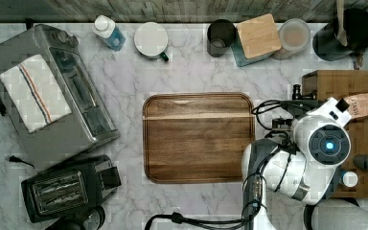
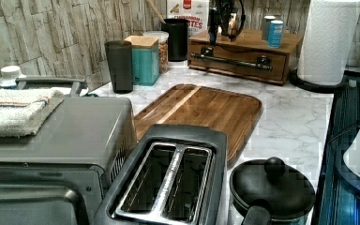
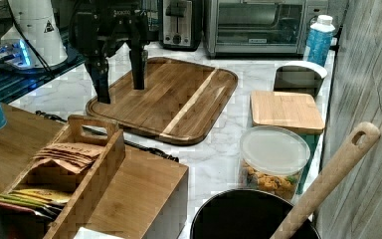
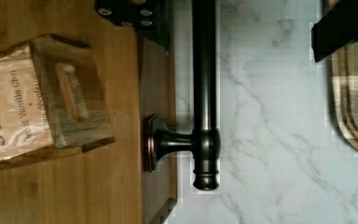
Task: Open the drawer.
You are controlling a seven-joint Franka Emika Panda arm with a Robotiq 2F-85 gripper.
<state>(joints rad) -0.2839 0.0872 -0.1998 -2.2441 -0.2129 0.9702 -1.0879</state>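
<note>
Drawer [image 2: 236, 60] shut, in wooden box at far corner of surface in left view. Tool [image 3: 119, 74] spread, fingers straddling handle [image 4: 204, 93] from above, not yet touching. Step: approach. Next: lower, close on bar, pull outward.

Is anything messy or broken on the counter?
Nothing stands out. The drawer sits shut and straight in its wooden box, the cutting board lies flat, and the jars at the wall stand upright. No spills. The claw hangs open above the drawer's bar handle.
</note>
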